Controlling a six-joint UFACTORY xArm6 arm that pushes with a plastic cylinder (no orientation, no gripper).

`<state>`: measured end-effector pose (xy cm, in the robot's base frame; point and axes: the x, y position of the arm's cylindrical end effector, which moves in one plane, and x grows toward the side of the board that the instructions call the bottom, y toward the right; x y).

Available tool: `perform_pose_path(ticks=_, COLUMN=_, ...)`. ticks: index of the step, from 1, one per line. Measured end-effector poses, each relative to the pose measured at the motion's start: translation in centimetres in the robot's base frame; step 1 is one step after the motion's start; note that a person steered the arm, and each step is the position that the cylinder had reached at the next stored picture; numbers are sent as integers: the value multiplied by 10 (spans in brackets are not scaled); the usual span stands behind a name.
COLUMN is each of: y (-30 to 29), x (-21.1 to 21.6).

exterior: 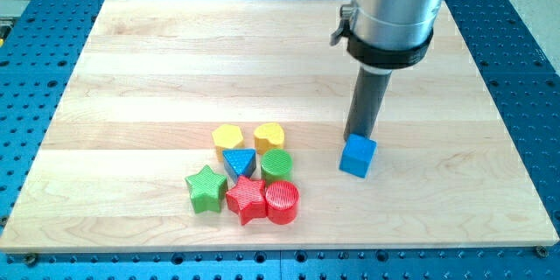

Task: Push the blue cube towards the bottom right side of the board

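Note:
The blue cube sits on the wooden board, right of centre and towards the view's bottom. My tip is right behind the cube, at its top edge, touching or nearly touching it. The dark rod rises from there to the silver arm body at the view's top right.
A cluster of blocks lies left of the cube: a yellow hexagon, a yellow block, a blue triangle, a green cylinder, a green star, a red star, a red cylinder. The board's right edge is beyond the cube.

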<state>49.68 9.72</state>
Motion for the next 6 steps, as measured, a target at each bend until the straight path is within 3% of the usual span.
perform_pose_path(ticks=3, y=-46, x=22)
perform_pose_path(ticks=4, y=0, x=44)
perform_pose_path(ticks=6, y=89, x=48)
